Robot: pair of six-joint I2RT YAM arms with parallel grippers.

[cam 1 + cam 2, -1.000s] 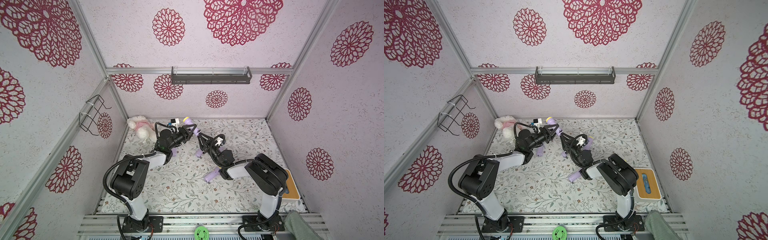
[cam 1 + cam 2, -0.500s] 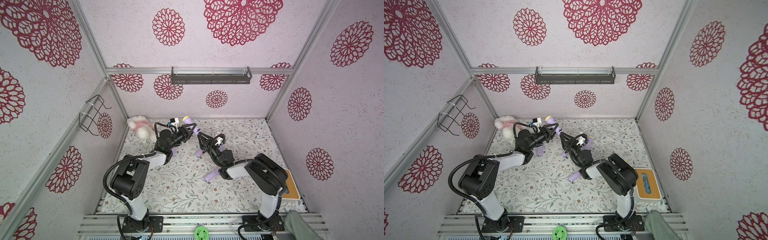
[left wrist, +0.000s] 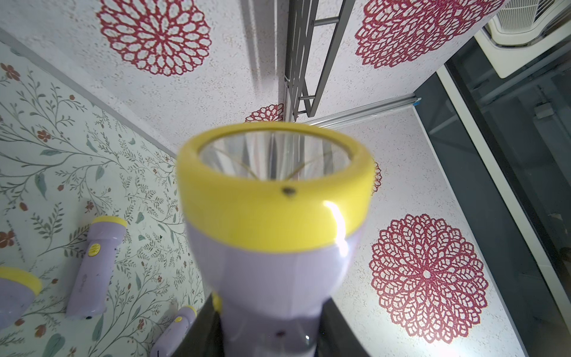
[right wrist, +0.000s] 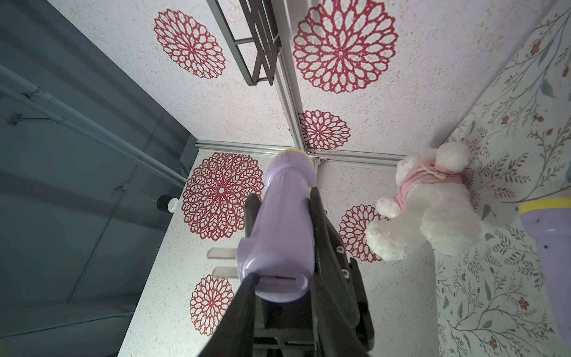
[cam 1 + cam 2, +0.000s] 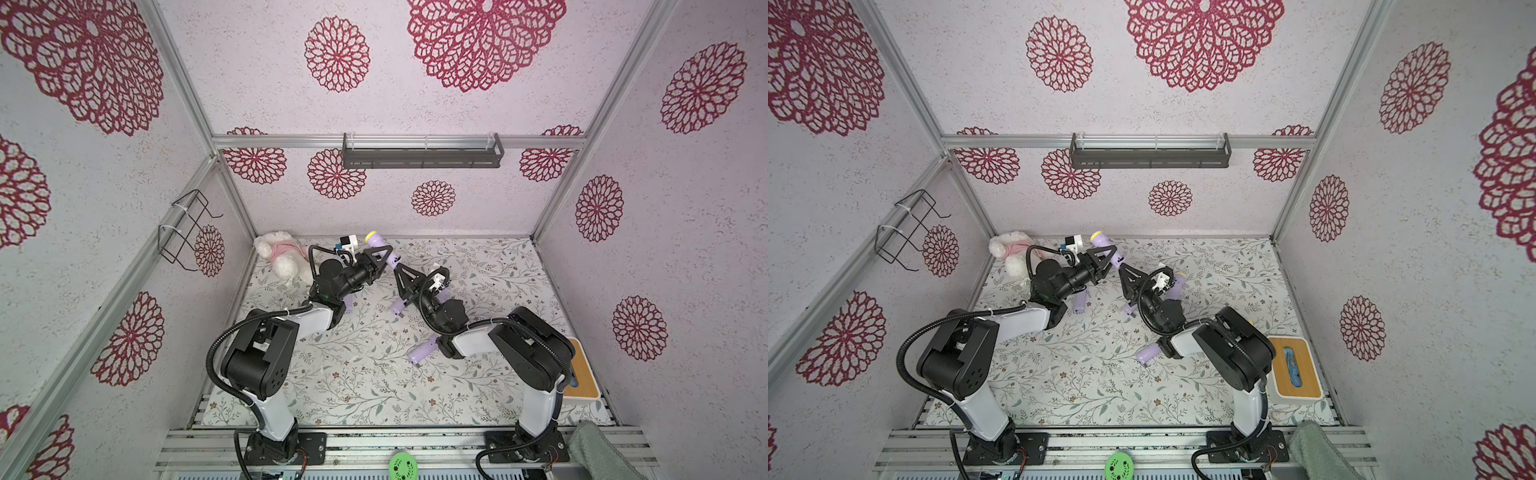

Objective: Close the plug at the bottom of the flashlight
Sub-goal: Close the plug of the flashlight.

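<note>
We're mid-close: L gripper (image 5: 385, 253) clamps the flashlight (image 5: 376, 240), R gripper (image 5: 397, 272) narrow astride its tail, grip unclear; next we fold the plug (image 4: 221, 262) beside it flush.

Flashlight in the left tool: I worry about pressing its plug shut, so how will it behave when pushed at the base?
The flashlight looks like hard glossy plastic, so it is probably stiff but slippery. The left tool clamps only its middle, so a push on the folded-out plug may swivel it.

Robot lab cell: aluminium frame (image 5: 282, 142), wallpapered panels (image 5: 374, 208)
</note>
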